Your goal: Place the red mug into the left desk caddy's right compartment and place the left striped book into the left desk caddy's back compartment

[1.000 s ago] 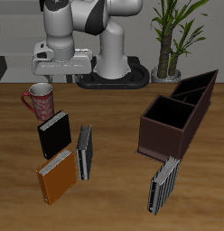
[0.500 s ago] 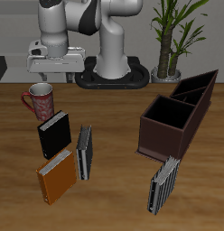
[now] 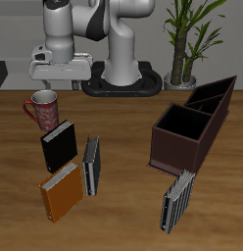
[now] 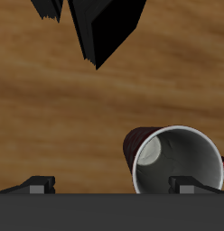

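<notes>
The gripper (image 3: 47, 82) hung wide open and empty above the red mug (image 3: 40, 107), so it needed to drop down and grab the mug first.

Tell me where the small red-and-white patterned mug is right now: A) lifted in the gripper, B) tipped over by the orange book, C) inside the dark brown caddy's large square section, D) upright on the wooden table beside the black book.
D: the red-and-white patterned mug stands upright on the wooden table, next to the black book, with the gripper above it and not holding it.
</notes>
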